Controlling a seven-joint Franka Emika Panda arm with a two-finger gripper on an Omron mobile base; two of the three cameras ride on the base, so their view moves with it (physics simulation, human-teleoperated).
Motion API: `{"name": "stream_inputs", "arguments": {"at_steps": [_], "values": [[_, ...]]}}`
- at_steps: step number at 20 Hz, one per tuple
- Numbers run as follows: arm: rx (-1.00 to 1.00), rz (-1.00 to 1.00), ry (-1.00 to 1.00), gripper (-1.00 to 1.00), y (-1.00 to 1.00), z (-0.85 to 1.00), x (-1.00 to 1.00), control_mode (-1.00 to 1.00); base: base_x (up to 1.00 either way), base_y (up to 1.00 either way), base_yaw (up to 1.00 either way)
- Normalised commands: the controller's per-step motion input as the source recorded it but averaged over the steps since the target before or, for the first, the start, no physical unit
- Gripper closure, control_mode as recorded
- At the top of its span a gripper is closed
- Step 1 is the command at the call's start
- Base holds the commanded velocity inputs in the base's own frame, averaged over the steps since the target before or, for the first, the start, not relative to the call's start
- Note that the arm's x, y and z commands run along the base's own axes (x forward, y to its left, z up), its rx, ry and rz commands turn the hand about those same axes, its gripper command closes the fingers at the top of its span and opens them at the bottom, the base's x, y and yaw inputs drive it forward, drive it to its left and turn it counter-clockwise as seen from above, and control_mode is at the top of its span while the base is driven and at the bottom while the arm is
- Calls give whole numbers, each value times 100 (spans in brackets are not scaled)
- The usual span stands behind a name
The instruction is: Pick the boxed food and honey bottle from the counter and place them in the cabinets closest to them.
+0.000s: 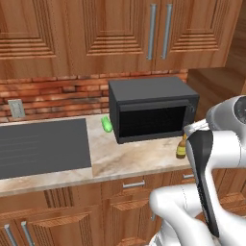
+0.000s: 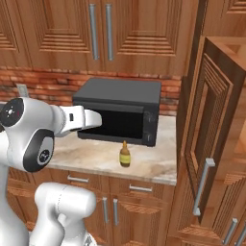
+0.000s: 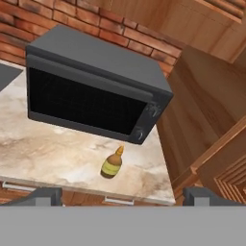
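The honey bottle (image 1: 181, 147) (image 2: 125, 155) (image 3: 112, 164), amber with a lighter narrow top, stands upright on the beige counter (image 1: 139, 161) (image 2: 86, 154) (image 3: 43, 149), just in front of the microwave's right end. My gripper (image 3: 124, 197) hovers above and in front of the bottle, open, its fingertips (image 3: 45, 196) wide apart and holding nothing. From the right base view the hand (image 2: 86, 119) is level with the microwave's front. The boxed food is out of view. A tall wooden cabinet on the right has its door (image 2: 204, 139) swung open.
A black microwave (image 1: 151, 108) (image 2: 120, 110) (image 3: 91, 81) sits against the brick wall. A small green item (image 1: 106, 124) lies to its left, beside a dark cooktop (image 1: 43, 146). Shut upper cabinets (image 1: 158, 31) hang above. The counter ends at the tall cabinet's side wall (image 3: 202, 96).
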Motion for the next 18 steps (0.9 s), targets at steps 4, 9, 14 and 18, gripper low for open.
{"name": "stream_inputs", "arguments": {"at_steps": [4,9,14,18], "values": [[0,0,0,-100,0,0,0,100,21,-12,0],[0,0,0,-100,0,0,0,-100,0,0,0],[2,-3,0,-100,0,-3,0,-100,0,0,0],[6,-12,2,-100,-9,-13,0,-100,0,0,0]]}}
